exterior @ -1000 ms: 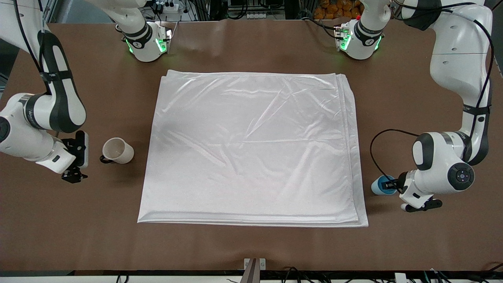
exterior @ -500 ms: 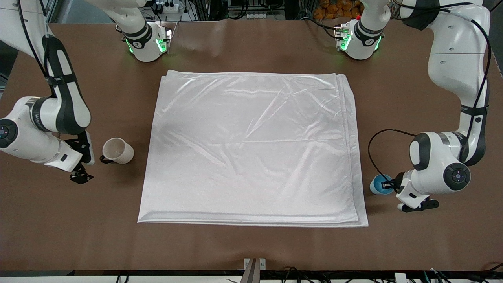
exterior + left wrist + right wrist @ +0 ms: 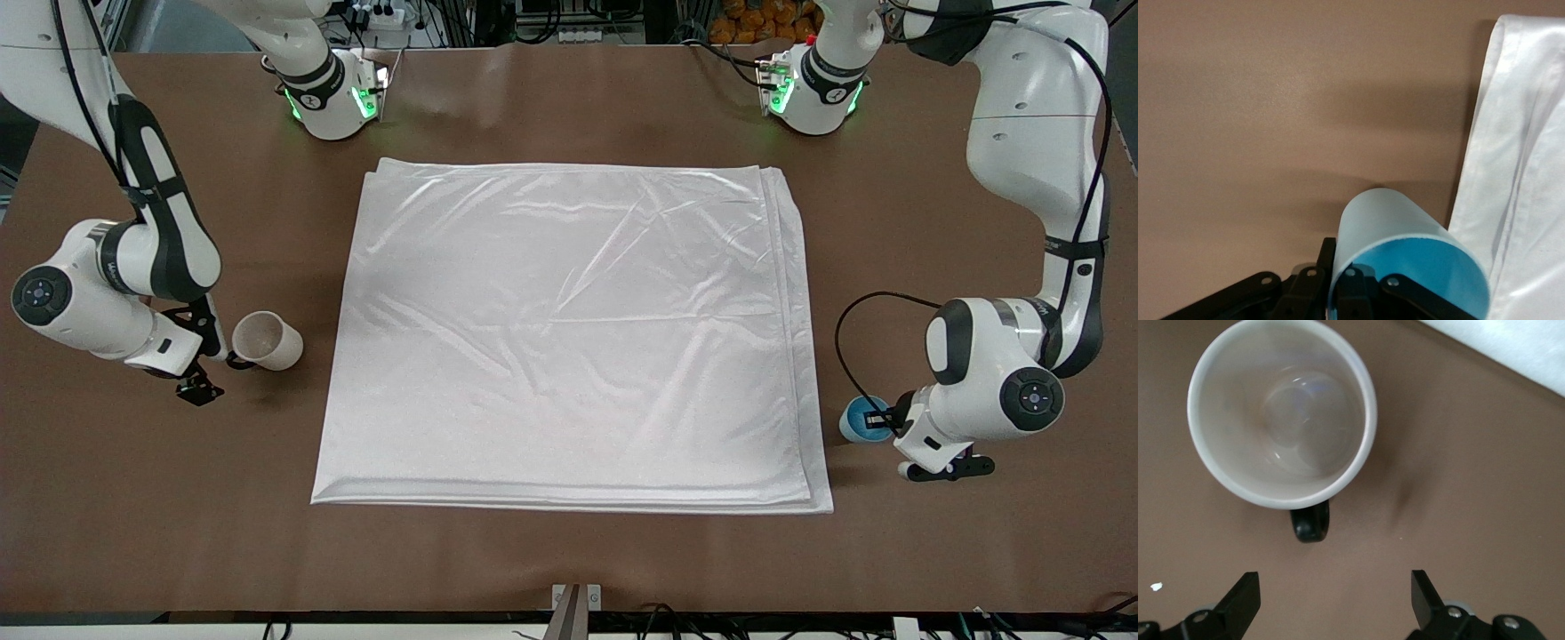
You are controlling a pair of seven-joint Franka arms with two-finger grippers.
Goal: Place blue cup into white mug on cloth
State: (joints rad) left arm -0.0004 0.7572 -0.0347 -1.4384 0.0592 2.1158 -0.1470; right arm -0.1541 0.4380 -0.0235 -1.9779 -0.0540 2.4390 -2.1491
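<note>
Brown table [image 3: 569, 560], left gripper [image 3: 880, 418] fingers clamping blue cup [image 3: 857, 420], right gripper [image 3: 212, 356] fingers spread beside white mug [image 3: 267, 340]

No text can be read anywhere: small dark lettering runs along both arms' forearm links (too small to make out), nothing on the tabletop.

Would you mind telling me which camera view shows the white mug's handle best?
The right wrist view: the white mug fills it from above, its black handle plain below the rim. The front view shows the mug small, handle barely visible. The left wrist view misses it.
</note>
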